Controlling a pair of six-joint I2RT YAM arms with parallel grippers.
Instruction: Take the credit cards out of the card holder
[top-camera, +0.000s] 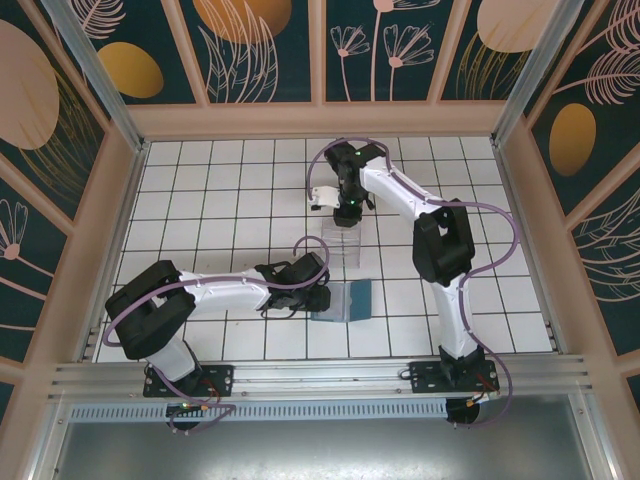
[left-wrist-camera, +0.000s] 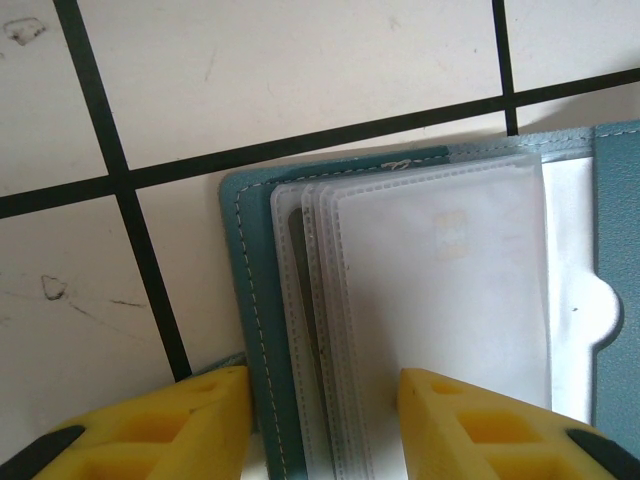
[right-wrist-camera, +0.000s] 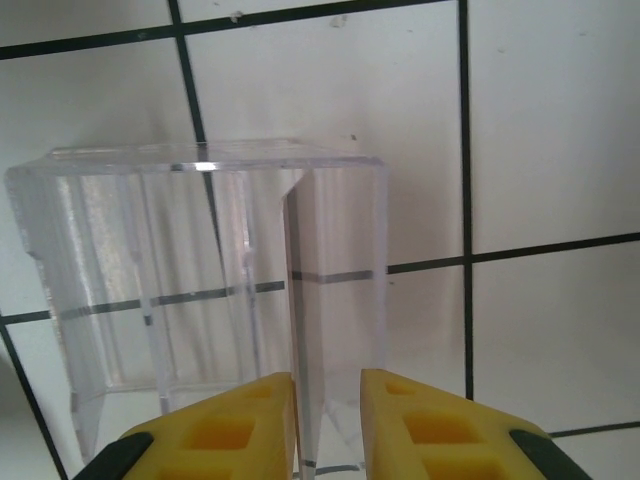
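While the left gripper (left-wrist-camera: 320, 430) stands part open astride the open card holder (left-wrist-camera: 250, 300), gripping nothing, the right gripper (right-wrist-camera: 328, 400) is closed on a thin credit card (right-wrist-camera: 293, 300) above the clear tray (right-wrist-camera: 120, 260). Next, I judge, it must release the card there. A pale card (left-wrist-camera: 440, 290) sits in the sleeves (left-wrist-camera: 325, 330).

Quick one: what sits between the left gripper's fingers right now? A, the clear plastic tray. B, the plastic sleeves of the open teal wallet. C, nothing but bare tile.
B: in the left wrist view the left gripper is open, and the sleeves of the open wallet lie between its fingers.
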